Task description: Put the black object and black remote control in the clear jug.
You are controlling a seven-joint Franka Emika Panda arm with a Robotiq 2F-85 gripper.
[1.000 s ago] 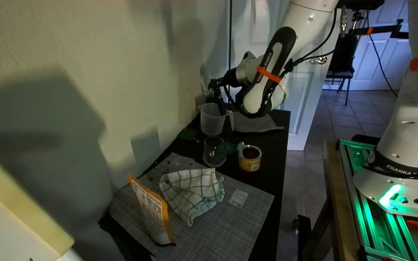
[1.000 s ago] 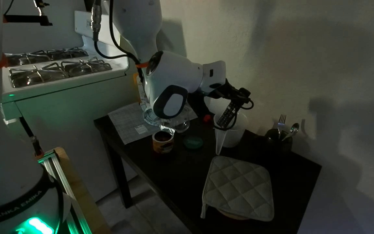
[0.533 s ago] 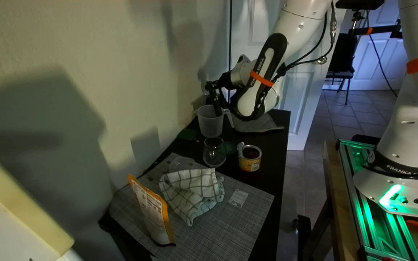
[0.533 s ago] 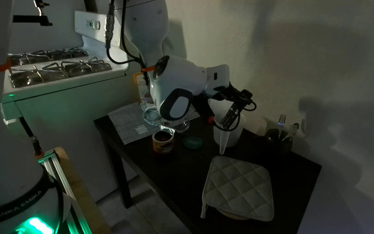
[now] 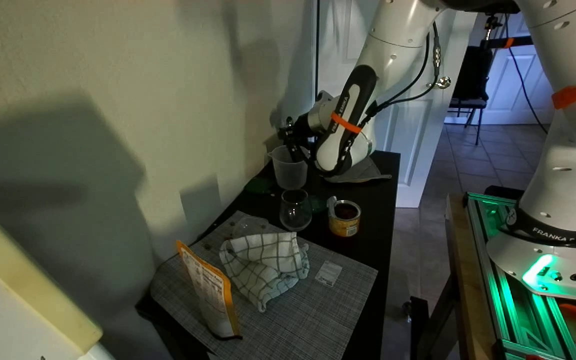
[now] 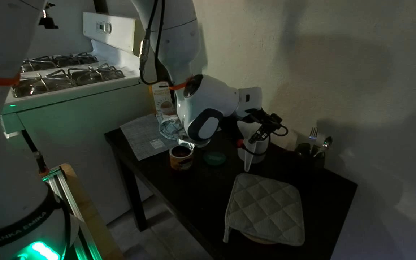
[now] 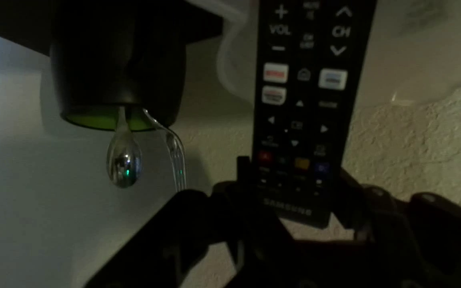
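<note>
The translucent clear jug (image 5: 290,172) stands upright near the wall; it also shows in an exterior view (image 6: 260,156), and part of it shows in the wrist view (image 7: 410,68). My gripper (image 7: 294,176) is shut on one end of the black remote control (image 7: 302,100), which hangs tilted downward. The remote's lower end reaches into the jug's mouth in both exterior views, its tip hidden behind the handle side (image 6: 249,159). The gripper is just above the rim. A black cup (image 6: 307,157) holding a fork and spoon stands beside the jug. I cannot make out another separate black object.
A clear stemless glass (image 5: 295,210) and an open can (image 5: 344,218) stand near the jug. A quilted pot holder (image 6: 267,209) lies on the dark table. A checked towel (image 5: 268,265) and an upright bag (image 5: 213,295) rest on the grey mat. The wall is close behind.
The gripper has come down with the remote, so more of the remote is inside the jug. Between one and half a second ago the jug shifted and turned slightly.
</note>
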